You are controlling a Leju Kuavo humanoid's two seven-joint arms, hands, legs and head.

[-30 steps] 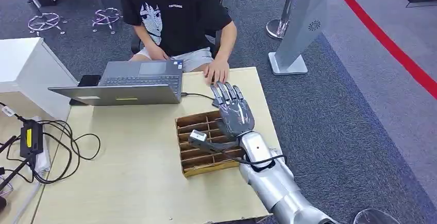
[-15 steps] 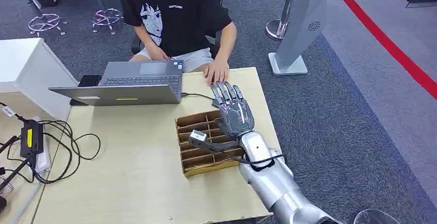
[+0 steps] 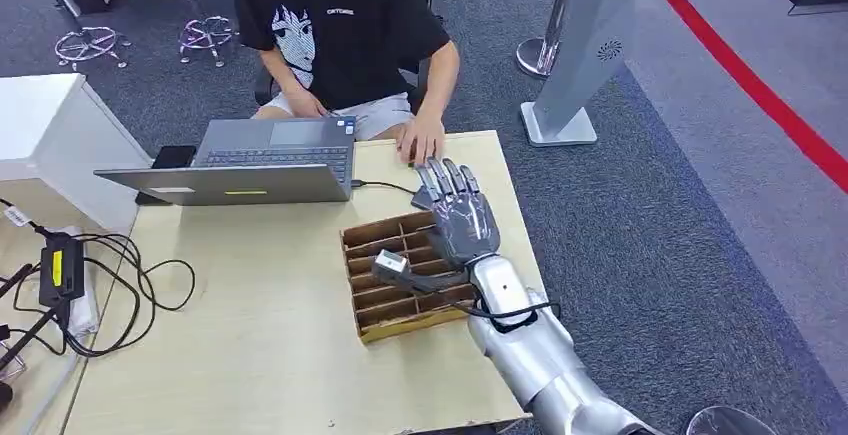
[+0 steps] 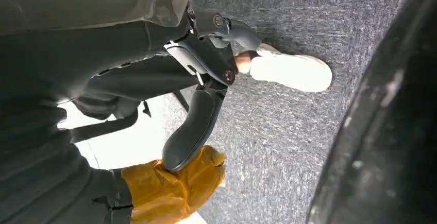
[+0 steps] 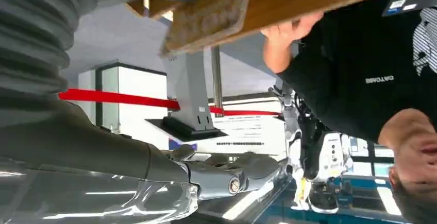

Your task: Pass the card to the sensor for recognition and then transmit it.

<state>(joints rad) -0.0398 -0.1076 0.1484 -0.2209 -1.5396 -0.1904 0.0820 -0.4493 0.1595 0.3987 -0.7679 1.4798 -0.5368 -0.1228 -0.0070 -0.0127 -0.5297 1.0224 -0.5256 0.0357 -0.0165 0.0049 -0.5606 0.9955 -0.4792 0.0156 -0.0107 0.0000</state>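
Observation:
My right hand point(image 3: 460, 220) hovers flat over the far right corner of a brown cardboard divider box point(image 3: 375, 255) on the tan table point(image 3: 250, 345). Its fingers are stretched out and spread, pointing at the table's far edge. Just beyond the fingertips, a seated person's hand point(image 3: 422, 140) rests on the table. In the right wrist view my right hand point(image 5: 103, 147) has its thumb extended with nothing against it, and the box's edge point(image 5: 206, 13) is close by. My left hand point(image 4: 198, 80) hangs over grey carpet, fingers apart and holding nothing.
An open grey laptop point(image 3: 250, 160) stands at the table's far left, with a cable running toward the box. Black cables and a power adapter point(image 3: 60, 267) lie at the left edge. A white cabinet point(image 3: 50, 125) stands left, and a grey kiosk stand point(image 3: 585, 45) is on the carpet to the right.
My right hand has drifted slightly to the right over the box, fingers still spread. The person and the laptop have stayed put.

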